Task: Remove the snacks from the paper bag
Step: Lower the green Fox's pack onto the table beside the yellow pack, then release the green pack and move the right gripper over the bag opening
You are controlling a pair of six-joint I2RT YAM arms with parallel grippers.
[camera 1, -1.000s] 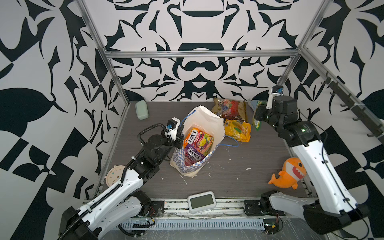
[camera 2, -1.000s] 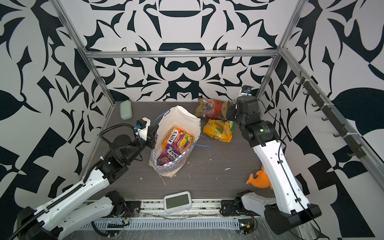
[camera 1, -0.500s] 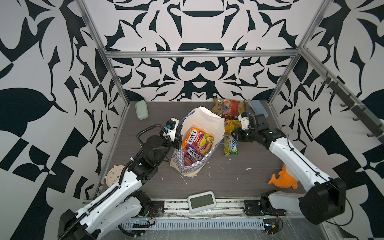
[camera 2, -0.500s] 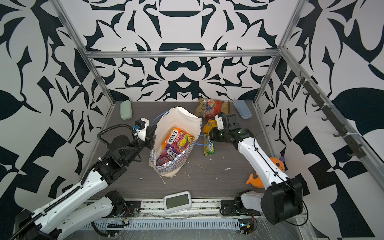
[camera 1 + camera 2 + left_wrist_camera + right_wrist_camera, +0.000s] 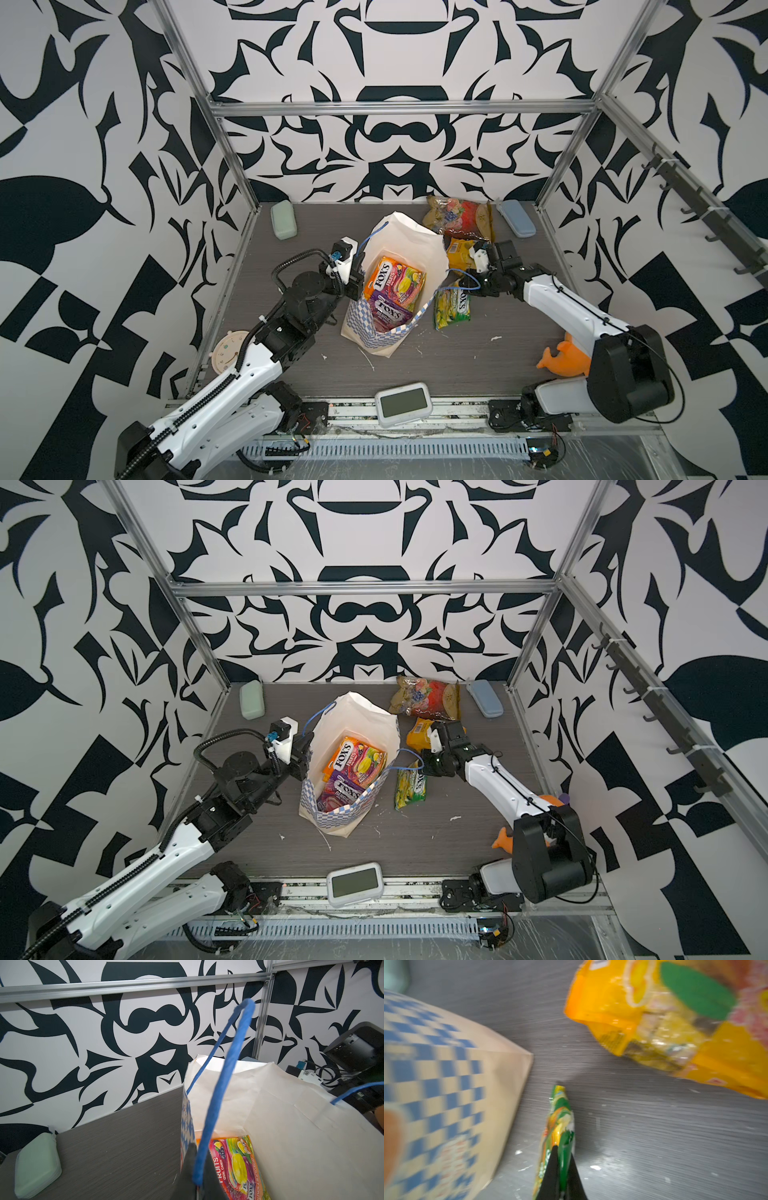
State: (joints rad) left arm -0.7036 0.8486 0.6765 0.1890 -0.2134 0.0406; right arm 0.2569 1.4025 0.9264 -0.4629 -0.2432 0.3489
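grips the paper bag point(image 5: 409, 245) by its left blue cord handle with the left pincer point(image 5: 355, 286), closed on the cord itself point(image 5: 225, 1076); in the left wrist view, dark fingers point(image 5: 187, 1178) pressed together around that cord's lower end.

on the middle of the table point(image 5: 457, 365), bag upright and wide open, white inside showing. inside it, two snacks face up and overlapping: an orange-pink fox's packet point(image 5: 395, 280) and, nearer the front, a purple fox's packet point(image 5: 388, 313).

pinches a green packet point(image 5: 452, 307) by one end in the right pincer point(image 5: 468, 289), clamped tight on it, just outside the bag's right side, beside the second cord loop. in the right wrist view, packet edge-on between two black fingers point(image 5: 548, 1178), hanging toward the table; cannot tell of any contact between its lower end and the table, that view being blurred.

already out, toward the back right: a yellow-orange packet point(image 5: 457, 251), partly hidden behind the right pincer, and just behind it a red-gold fruit-print packet point(image 5: 459, 218).

elsewhere: a mint-green case point(image 5: 284, 219) in the back left corner, a pale blue case point(image 5: 516, 218) in the back right corner, an orange plush shark point(image 5: 561, 357) partly hidden behind the right arm, a white screen device point(image 5: 402, 404) at the front edge.
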